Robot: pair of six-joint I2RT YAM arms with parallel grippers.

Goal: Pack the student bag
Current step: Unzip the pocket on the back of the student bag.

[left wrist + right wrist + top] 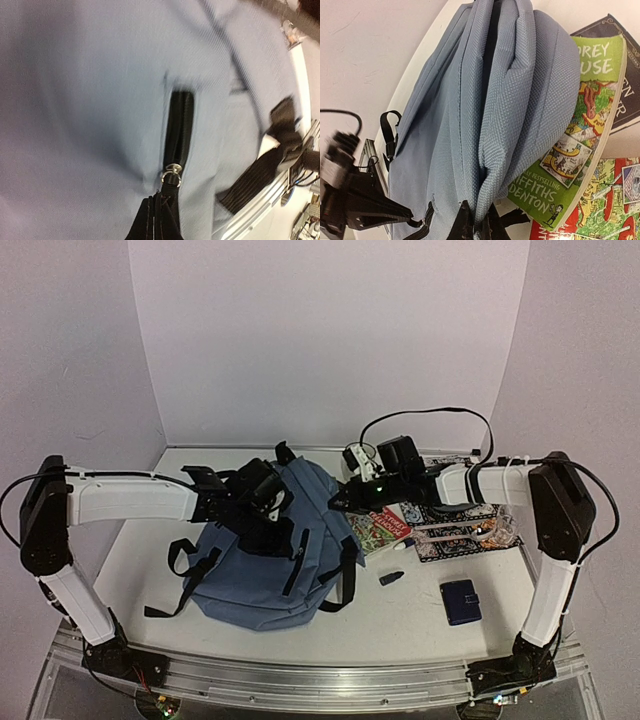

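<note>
Left gripper (160, 205) first: it sits low on the blue cloth with its fingers drawn together at the zip pull (172, 176), just under the small metal ring. The view is blurred, so I judge rather than know that I have the tab pinched. A dark strip of zip runs up from the ring, and I cannot tell whether it is parted or shut.

My hold there looks thin. If I haul along the zip at a slant, I expect the tab to slide out of my fingers. Loose cloth could also bunch under the slider and jam it.

The bag (265, 575) lies flat in the middle of the table (160, 550), straps spread towards me. It is soft and nothing pins it down. A hard pull from either side would drag the whole thing rather than open it.

Right gripper (477, 220) is clamped on a fold of the bag's cloth at its upper right edge, and I am bracing with it. That fold is only a pinch of fabric. If my two arms pull against each other, I think it will slip free and the bag will sag shut.

Farther right, the bag's edge rests on the green book (580, 130), with the red book (600, 200) just beside it. Tugging the cloth my way could sweep them along. The wallet (461, 601) lies well apart, nearer me.
</note>
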